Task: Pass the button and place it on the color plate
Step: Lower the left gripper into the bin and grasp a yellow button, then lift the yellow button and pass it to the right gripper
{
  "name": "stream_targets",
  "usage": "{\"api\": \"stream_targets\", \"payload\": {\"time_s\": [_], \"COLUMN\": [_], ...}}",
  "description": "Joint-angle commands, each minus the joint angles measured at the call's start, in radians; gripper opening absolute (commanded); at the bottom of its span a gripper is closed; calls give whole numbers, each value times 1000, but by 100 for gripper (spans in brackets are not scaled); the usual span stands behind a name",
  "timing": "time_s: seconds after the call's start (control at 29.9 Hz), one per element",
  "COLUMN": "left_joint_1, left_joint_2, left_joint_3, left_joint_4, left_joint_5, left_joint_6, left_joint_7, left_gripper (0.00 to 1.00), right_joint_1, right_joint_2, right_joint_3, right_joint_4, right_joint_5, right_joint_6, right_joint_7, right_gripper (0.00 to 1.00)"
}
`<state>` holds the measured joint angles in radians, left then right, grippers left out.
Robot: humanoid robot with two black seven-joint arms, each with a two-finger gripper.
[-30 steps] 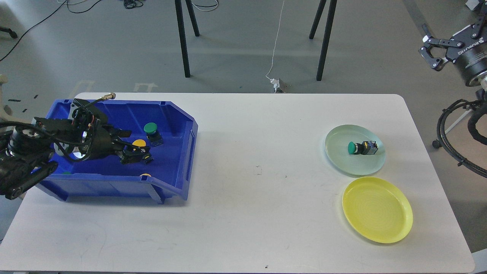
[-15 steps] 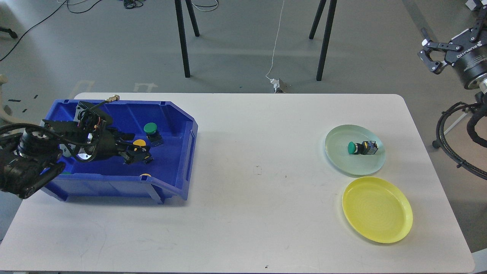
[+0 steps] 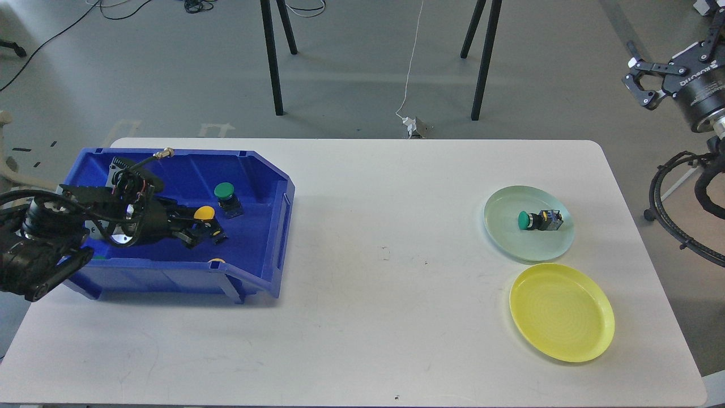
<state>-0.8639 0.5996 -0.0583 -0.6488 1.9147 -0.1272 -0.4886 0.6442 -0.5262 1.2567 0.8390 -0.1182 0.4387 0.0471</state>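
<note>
The left end effector point(image 3: 205, 229) reaches into the blue bin point(image 3: 266, 187) at 9 o'clock on the counter point(image 3: 368, 294), its fingers closed around a yellow button point(image 3: 203, 213). A green button point(image 3: 225, 192) sits just beyond it at 1 o'clock. Another green button point(image 3: 535, 220) lies on its side on the green plate point(image 3: 504, 226) at 3 o'clock; the yellow plate point(image 3: 562, 311) is just beside it at 5 o'clock. The right end effector point(image 3: 639, 79) hangs off the counter at 2 o'clock, fingers spread.
</note>
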Motion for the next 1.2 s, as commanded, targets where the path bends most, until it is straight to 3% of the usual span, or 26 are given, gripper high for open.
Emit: {"api": "stream_targets", "payload": {"time_s": [0.0, 0.23, 0.47, 0.74, 0.9, 1.17], "left_joint_1": [-4, -23, -84, -121, -176, -211], "left_joint_2": [-7, 87, 288, 474, 441, 106], "left_joint_3": [-2, -17, -34, -208, -284, -369], "left_joint_4": [-11, -112, -348, -596, -670, -560], "left_joint_5": [3, -20, -28, -42, -144, -397], "left_joint_6": [0, -3, 0, -12, -12, 6], "left_joint_7": [0, 0, 0, 0, 0, 0], "left_gripper": [33, 32, 32, 32, 31, 31], "right_joint_1": [-1, 0, 2, -5, -5, -41], "right_joint_2": [0, -2, -2, -17, -18, -43], "right_joint_3": [-2, 0, 1, 6, 13, 4], "right_joint_4": [0, 0, 2, 15, 26, 123], "right_joint_5": [0, 0, 0, 3, 3, 2], "right_joint_6": [0, 0, 0, 12, 0, -34], "right_joint_7": [-1, -1, -1, -4, -9, -13], "right_gripper": [99, 99, 99, 99, 99, 99]}}
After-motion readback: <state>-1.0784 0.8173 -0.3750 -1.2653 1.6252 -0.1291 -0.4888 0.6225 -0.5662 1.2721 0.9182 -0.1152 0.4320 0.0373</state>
